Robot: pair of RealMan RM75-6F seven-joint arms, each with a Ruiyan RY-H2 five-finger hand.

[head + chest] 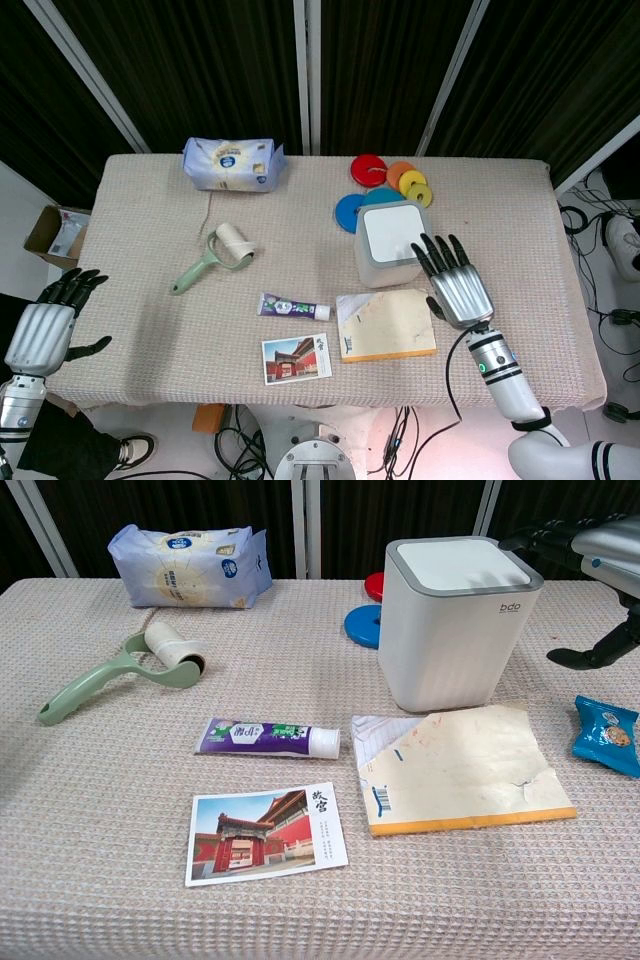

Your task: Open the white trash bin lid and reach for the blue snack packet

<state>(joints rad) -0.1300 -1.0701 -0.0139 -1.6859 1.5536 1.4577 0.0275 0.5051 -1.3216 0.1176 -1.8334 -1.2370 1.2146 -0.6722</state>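
The white trash bin [388,243] [458,622] stands right of the table's centre, its grey-rimmed lid [465,563] flat and closed. Just right of the bin, my right hand [455,282] [598,548] hovers with fingers spread and nothing in it, its fingertips level with the lid. The blue snack packet [606,735] lies on the cloth below that hand, at the chest view's right edge. In the head view the hand hides the packet. My left hand [46,325] hangs off the table's left edge, fingers apart, holding nothing.
A worn notebook [455,768] lies in front of the bin, with a toothpaste tube [268,739] and a postcard [266,833] to its left. A green lint roller [212,257] and a tissue pack [232,164] sit further left. Coloured discs [385,180] lie behind the bin.
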